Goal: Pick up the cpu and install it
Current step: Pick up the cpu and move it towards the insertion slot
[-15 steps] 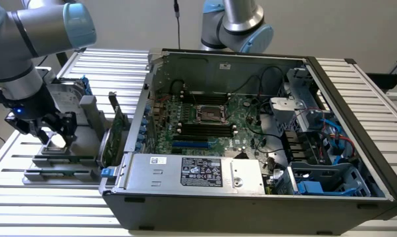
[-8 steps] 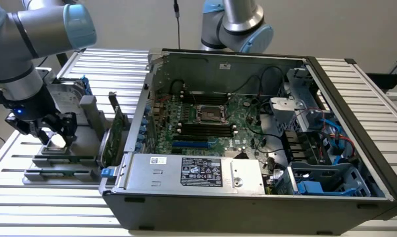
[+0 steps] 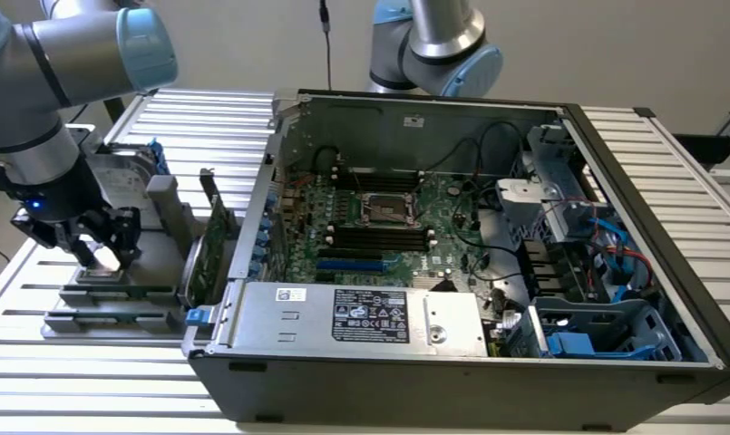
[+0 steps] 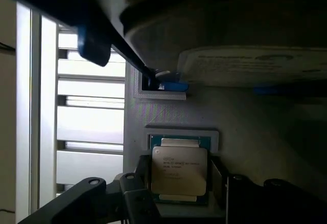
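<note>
cpu position: the cpu (image 4: 179,170) is lying flat in a shallow pocket of the grey holder (image 3: 113,295), which is sitting on the slatted counter (image 3: 208,118) at the exterior view's left, outside the computer case (image 3: 340,376).
cpu facing: its shiny silver top is pointing up, with the printed lines showing and a thin rim peeking out around it.
cpu axis: it is looking close to square, so no clear long axis is showing; its edges are running parallel to the pocket's edges.
Neighbours: the hard drive (image 3: 132,168) with blue brackets is standing in the same holder just behind the arm (image 3: 38,136), and the long green card (image 3: 216,237) is standing on edge between the holder and the case.
In the way: the hard drive is standing behind the pocket, with a gap between; the case is lying open, with the motherboard socket (image 3: 386,210) well apart from the cpu.
gripper: the gripper (image 3: 99,245) is hanging low over the pocket with its jaws apart, one dark finger (image 4: 135,193) flanking each of two opposite sides of the cpu.
Contact: I cannot tell whether the fingers are touching the chip's edges; the cpu is sitting down in its pocket, not lifted.
</note>
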### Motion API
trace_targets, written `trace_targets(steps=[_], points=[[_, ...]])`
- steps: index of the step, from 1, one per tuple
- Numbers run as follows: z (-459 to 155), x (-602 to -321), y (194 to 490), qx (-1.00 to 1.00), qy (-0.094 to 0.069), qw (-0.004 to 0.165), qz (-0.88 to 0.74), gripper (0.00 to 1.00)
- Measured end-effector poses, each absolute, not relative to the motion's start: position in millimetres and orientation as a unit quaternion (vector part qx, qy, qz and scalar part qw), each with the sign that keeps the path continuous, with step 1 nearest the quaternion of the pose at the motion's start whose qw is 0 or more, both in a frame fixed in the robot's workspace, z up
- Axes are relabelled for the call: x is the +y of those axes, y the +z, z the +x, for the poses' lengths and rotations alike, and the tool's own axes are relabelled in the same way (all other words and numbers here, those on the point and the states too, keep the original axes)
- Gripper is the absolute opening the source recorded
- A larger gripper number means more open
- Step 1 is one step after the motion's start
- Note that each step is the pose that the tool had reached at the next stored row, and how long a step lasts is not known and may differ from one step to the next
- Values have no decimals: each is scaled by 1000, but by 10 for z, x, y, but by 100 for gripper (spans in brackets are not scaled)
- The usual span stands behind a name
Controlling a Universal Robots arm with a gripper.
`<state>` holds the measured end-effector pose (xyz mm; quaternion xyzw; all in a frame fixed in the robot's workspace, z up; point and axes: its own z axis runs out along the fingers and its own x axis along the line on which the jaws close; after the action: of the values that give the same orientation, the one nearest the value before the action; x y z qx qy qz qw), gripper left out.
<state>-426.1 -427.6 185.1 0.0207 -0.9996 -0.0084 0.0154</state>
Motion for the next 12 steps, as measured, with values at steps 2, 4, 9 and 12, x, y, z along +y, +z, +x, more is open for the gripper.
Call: trace_targets(steps=[2, 4, 9, 12], points=[[-4262, -4276, 1850, -1000, -8, 15, 21, 55], [-4262, -4277, 1850, -1000, -9, 15, 21, 55], [-4262, -4276, 1851, -1000, -11, 15, 21, 55], [-4262, -4276, 1863, -1000, -13, 15, 21, 55]])
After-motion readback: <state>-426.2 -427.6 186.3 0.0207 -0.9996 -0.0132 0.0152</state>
